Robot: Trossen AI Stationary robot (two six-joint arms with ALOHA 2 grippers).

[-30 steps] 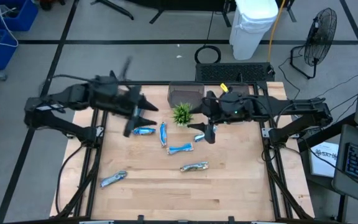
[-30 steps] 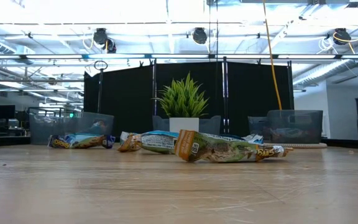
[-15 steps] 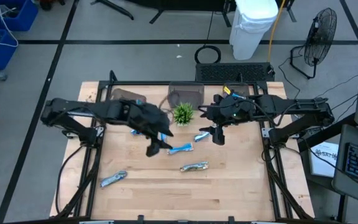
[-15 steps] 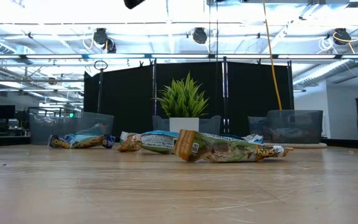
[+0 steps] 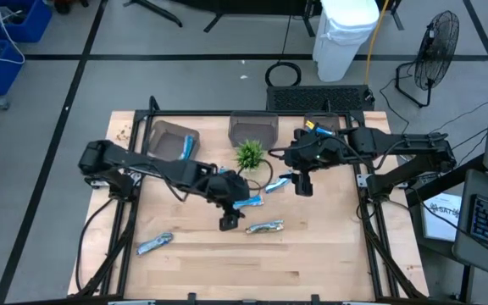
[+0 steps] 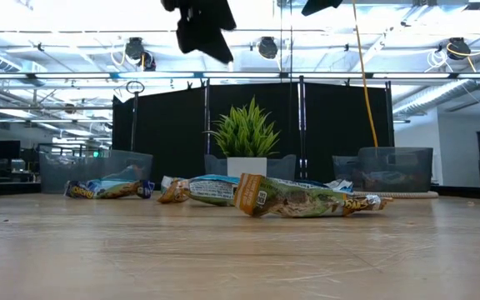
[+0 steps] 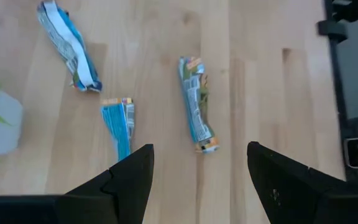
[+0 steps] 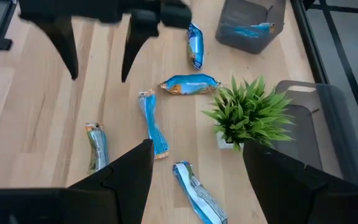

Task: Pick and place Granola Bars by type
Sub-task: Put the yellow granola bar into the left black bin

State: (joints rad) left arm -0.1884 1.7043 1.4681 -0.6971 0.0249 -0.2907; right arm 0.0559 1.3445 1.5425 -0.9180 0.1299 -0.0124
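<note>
Several granola bars (image 5: 265,227) lie scattered across the middle of the wooden surface (image 5: 312,263) in the high view: a tan-and-green one at centre, a blue one (image 5: 248,202) just above it, another blue one (image 5: 280,183) right of the small plant (image 5: 249,155), and one (image 5: 154,244) alone at lower left. One blue bar (image 5: 185,147) already sits in the grey bin (image 5: 169,137) at upper left; a second bin (image 5: 253,129) stands behind the plant.

The left tool (image 5: 228,222) hangs over the centre of the frame, its two fingers parted and empty. The right tool (image 5: 305,185) hovers right of the plant, also parted and holding nothing.

Risks from here, as I judge them: the tan-and-green bar and the blue bar lie near each other, so a descent slightly off line could pinch the wrong type or nudge both. The slick wrappers may slide out from a shallow grip. The two arms work close together around the plant, and a reach across could clip it or the other arm.

The left wrist view shows the tan-and-green bar (image 7: 196,103) lying between its fingers' line, with blue bars (image 7: 119,122) to one side, an alignment the overhead picture leaves vague. The right wrist view shows the left tool (image 8: 98,46) from the far side and the bin's contents (image 8: 248,29). The low view shows the bars (image 6: 294,200) lying flat, the tools well above them.
</note>
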